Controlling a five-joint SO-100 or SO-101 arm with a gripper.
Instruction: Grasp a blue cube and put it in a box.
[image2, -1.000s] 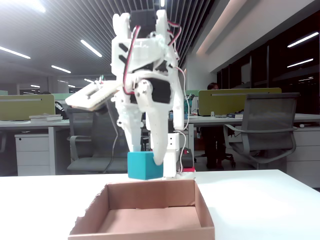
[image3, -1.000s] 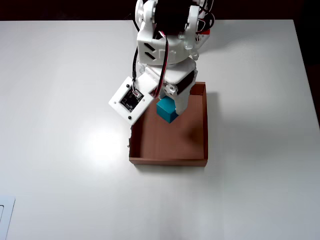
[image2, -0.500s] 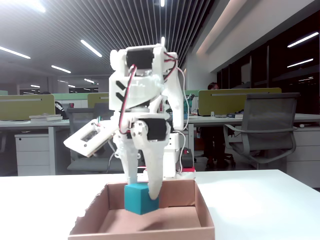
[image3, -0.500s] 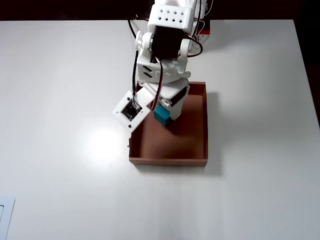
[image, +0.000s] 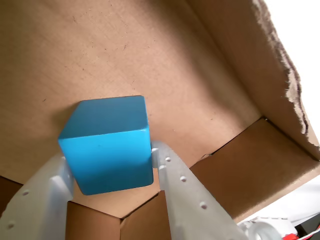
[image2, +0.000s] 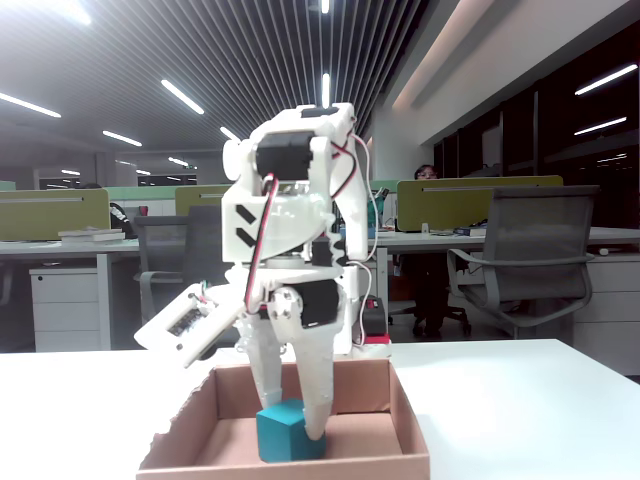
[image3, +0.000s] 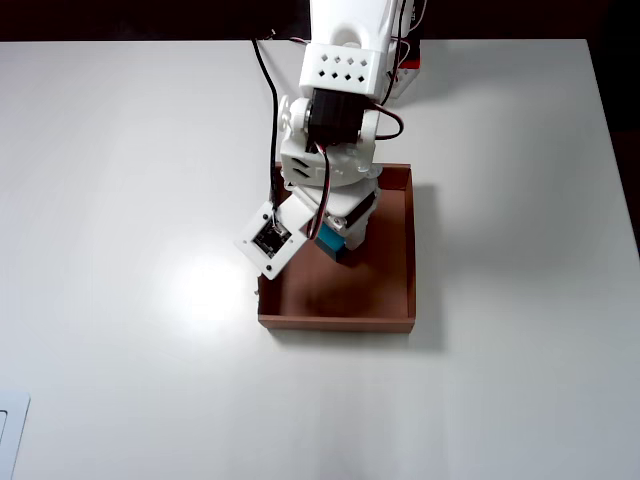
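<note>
Gripper pinched cube on both flanks, low inside box | cube near box's middle overhead | looked rigid, light, matte; I'd grip flat opposite faces

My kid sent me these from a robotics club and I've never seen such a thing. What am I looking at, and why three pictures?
It is one small white robot arm on a white table, seen by three cameras at the same moment. One camera looks down from above, one stands at table height in front, and one rides on the arm's wrist, so it sees very close up.

On the table lies a shallow brown cardboard box with torn edges. The arm reaches down into it. Its two-finger gripper is the white pincer at the end. Between the fingers sits a small teal-blue cube, squeezed from both sides. In the front view the cube appears to be down at the box floor, so it looks ready to be let go.
</note>
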